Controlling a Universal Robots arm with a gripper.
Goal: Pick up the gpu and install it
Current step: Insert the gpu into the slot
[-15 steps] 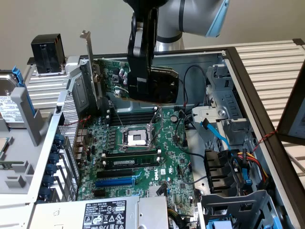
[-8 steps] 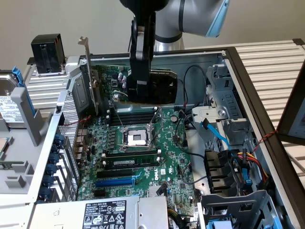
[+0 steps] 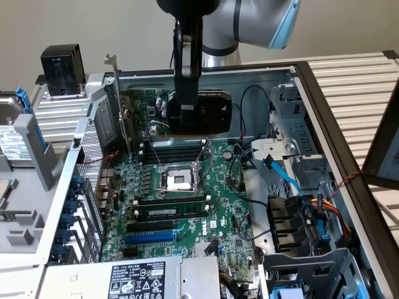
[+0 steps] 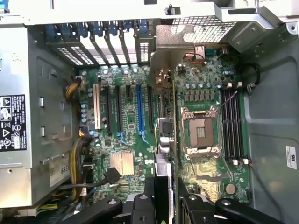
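Observation:
The gpu [image 3: 215, 112] hangs upright over the far part of the green motherboard [image 3: 187, 205], inside the open computer case. It has a black cooler shroud and a metal end bracket [image 3: 116, 103] at the exterior view's left. My gripper [image 3: 185, 121] comes down from above and is shut on the card's top edge. In the wrist view the gpu [image 4: 164, 135] shows edge-on between my fingers [image 4: 149, 198], and my gripper [image 4: 169, 199] straddles it. There the card lines up between the blue slot [image 4: 139, 107] and the CPU socket [image 4: 200, 133].
The CPU socket [image 3: 177, 180] and the blue slot [image 3: 149, 238] lie on the board below. A power supply [image 3: 134, 280] sits at the near edge. Drive cages and bundled cables [image 3: 305, 212] fill the exterior view's right. The case's slotted rear wall [image 3: 93, 162] stands at its left.

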